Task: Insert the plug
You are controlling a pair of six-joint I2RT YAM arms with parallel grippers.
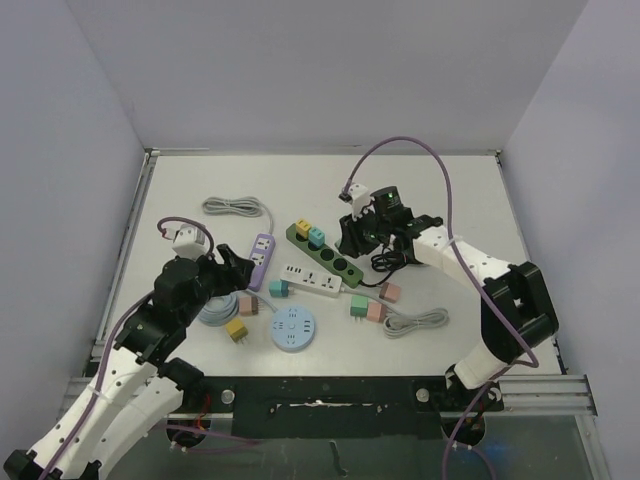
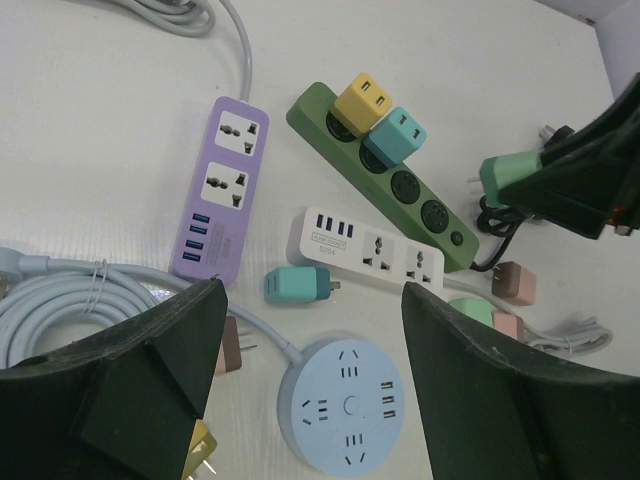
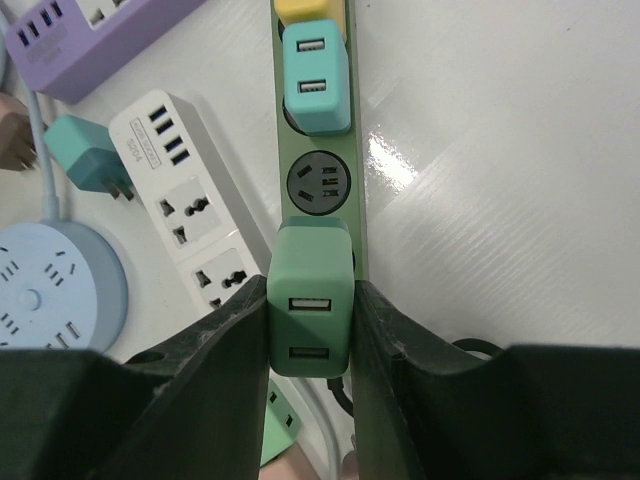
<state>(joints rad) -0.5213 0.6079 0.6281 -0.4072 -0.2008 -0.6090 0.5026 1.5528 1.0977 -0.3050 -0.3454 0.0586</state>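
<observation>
- Top view: right gripper (image 1: pixel 352 236) is over the right end of the green power strip (image 1: pixel 335 262), mid-table. Can't tell its finger state from here. Left gripper (image 1: pixel 238 268) hangs just beside the purple strip (image 1: pixel 261 257), with the white strip (image 1: pixel 310 281) near.
- Left wrist: left fingers (image 2: pixel 160 360) are spread wide with nothing gripped. A loose teal plug (image 2: pixel 292 287) and a round blue hub (image 2: pixel 343 404) lie on the table below. The green plug (image 2: pixel 505 177) sits in the right gripper above the strip's cable end, prongs bare and clear of the strip.
- Right wrist: right fingers (image 3: pixel 215 350) are clamped on both flanks of the green plug, USB ports facing the camera. The plug is lined up along the strip, just beside an empty socket (image 3: pixel 317 185). A teal adapter (image 3: pixel 316 75) and a yellow adapter (image 3: pixel 308 8) fill the next ones.
</observation>
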